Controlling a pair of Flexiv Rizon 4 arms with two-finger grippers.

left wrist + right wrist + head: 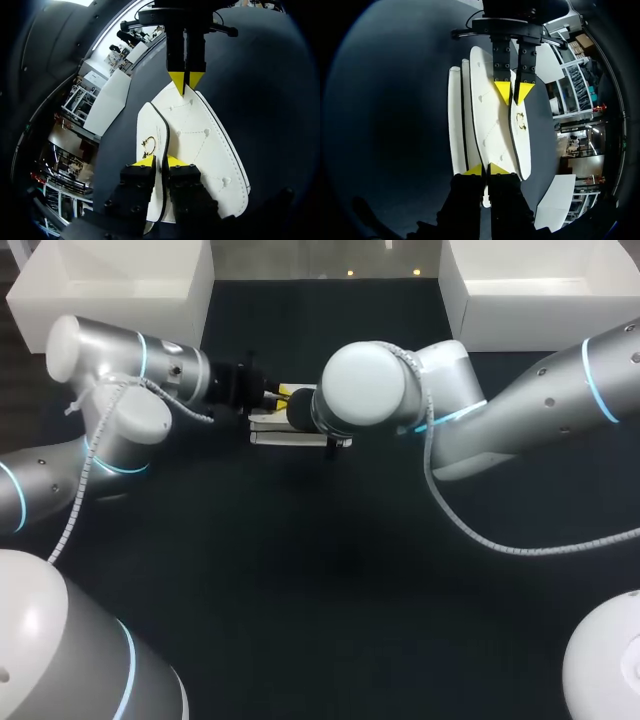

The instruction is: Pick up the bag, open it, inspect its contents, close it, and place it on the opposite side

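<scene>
bag (285,436): white, at the far middle of the dark worktop (300,580), right between the two arms
left hand (160,161): pinched closed on the edge of the bag's flap (156,131) (the one with the little gold clasp (148,146)), one yellow tip on each side of it
right hand (485,170): clamped onto the opposite end of the bag, tips close together with a white panel edge squeezed between them
layout: the two face each other along the bag, one at each end
head view: right hand mostly hidden under its own wrist
</scene>
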